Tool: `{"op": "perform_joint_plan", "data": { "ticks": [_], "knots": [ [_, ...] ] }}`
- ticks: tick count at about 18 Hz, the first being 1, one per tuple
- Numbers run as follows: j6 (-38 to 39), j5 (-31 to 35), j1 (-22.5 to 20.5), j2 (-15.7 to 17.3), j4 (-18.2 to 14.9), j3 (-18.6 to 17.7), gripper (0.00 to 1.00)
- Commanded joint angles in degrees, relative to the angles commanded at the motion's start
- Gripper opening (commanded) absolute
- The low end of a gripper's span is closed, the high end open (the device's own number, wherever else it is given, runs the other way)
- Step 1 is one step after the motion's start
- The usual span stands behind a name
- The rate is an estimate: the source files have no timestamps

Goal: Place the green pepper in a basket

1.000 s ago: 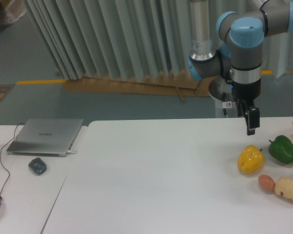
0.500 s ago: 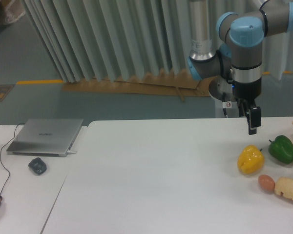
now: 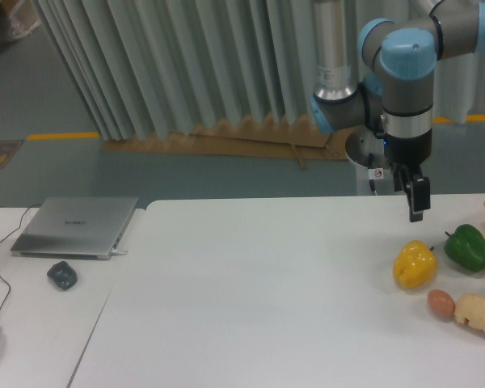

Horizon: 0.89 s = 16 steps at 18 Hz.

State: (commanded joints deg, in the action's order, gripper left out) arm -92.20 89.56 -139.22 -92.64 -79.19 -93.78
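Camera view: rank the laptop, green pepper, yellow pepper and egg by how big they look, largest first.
1. Laptop, by far the largest.
2 and 3. Yellow pepper and green pepper: they look about alike, so no ranking between them.
4. Egg, the smallest.

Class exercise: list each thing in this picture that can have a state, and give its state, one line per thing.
gripper: raised above the table, holding nothing; open or shut unclear
green pepper: resting on the table, not grasped
yellow pepper: resting on the table, untouched
laptop: lid closed
egg: whole, lying on the table
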Motion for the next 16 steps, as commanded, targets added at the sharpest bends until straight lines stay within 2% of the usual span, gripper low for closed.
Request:
{"op": "perform_joint_plan", "data": {
  "ticks": [6, 16],
  "knots": [
    [-0.09, 0.0, 0.09, -0.17, -2.28, -0.09, 1.0],
    [-0.35, -0.09, -1.06, -1.93, -1.41, 0.18, 1.0]
  ]
}}
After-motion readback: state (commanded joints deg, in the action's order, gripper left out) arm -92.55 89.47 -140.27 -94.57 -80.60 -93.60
